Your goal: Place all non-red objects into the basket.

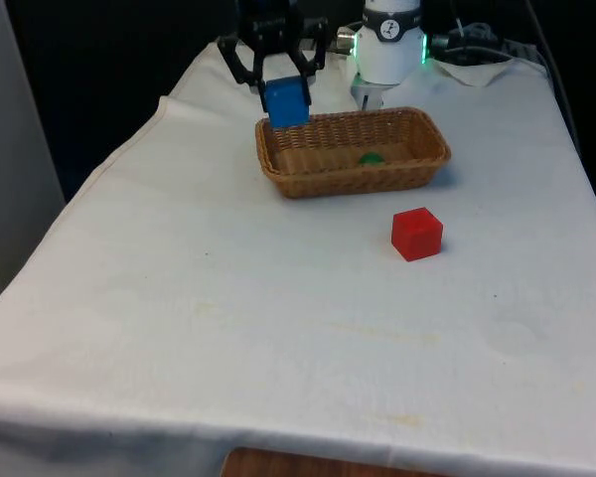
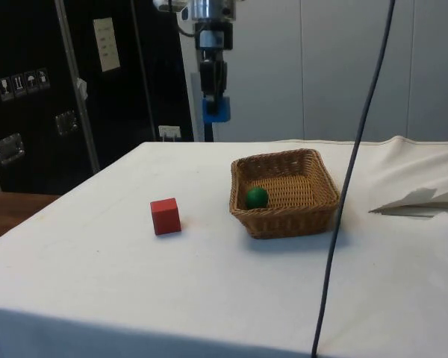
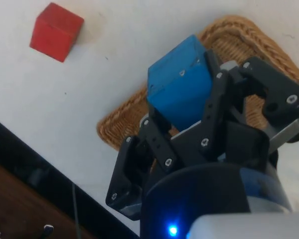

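Note:
My gripper [image 1: 286, 101] is shut on a blue block [image 1: 287, 102] and holds it in the air over the near edge of the wicker basket [image 1: 308, 177], at the front view's left end. In the side view the blue block [image 2: 216, 110] hangs well above the table, behind the basket [image 2: 284, 212]. From the wrist, the blue block [image 3: 179, 87] sits between the black fingers [image 3: 157, 142], with the basket's corner [image 3: 127, 124] below. A green ball [image 1: 371, 158] lies inside the basket [image 2: 257, 197]. A red cube [image 1: 416, 234] stands on the cloth in front of the basket.
The table's cloth edge [image 1: 109, 169] runs well away to the front view's left of the basket. A black cable [image 2: 351, 186] hangs across the side view. Crumpled cloth [image 2: 425, 201] lies beside the basket.

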You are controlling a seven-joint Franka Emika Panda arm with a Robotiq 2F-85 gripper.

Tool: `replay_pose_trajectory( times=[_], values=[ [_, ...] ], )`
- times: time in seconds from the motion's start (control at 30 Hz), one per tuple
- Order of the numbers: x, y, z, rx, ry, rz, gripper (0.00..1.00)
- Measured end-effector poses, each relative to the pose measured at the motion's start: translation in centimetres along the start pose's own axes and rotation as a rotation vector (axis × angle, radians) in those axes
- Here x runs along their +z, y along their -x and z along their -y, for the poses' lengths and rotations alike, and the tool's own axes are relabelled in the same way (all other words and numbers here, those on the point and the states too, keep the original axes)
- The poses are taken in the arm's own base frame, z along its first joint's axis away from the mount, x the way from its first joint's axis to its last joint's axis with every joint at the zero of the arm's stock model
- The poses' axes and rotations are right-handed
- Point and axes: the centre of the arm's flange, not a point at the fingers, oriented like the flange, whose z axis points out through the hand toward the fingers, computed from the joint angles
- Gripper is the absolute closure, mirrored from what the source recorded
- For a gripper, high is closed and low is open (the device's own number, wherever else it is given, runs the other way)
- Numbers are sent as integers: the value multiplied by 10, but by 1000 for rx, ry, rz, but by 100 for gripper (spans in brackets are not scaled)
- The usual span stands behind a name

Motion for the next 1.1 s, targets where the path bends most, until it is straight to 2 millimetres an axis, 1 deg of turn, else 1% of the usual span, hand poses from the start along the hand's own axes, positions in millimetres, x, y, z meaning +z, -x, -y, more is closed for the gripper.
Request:
replay_pose_trajectory(
  times=[0.1, 0.17, 0.33, 0.4, 0.53, 0.63, 0.7, 0.77, 1.1],
  values=[
    [-3, 6, 1, -5, -1, 2, 99],
    [-4, 14, 2, -13, 1, 6, 99],
    [-4, 26, 2, -23, 6, 17, 99],
    [-5, 29, 2, -26, 7, 19, 99],
    [-5, 42, 4, -37, 16, 25, 99],
    [-5, 47, 5, -41, 19, 23, 99],
    [-4, 54, 7, -47, 25, 25, 99],
    [-4, 54, 7, -47, 25, 25, 99],
    [4, 79, 14, -70, 46, 23, 99]
  ],
)
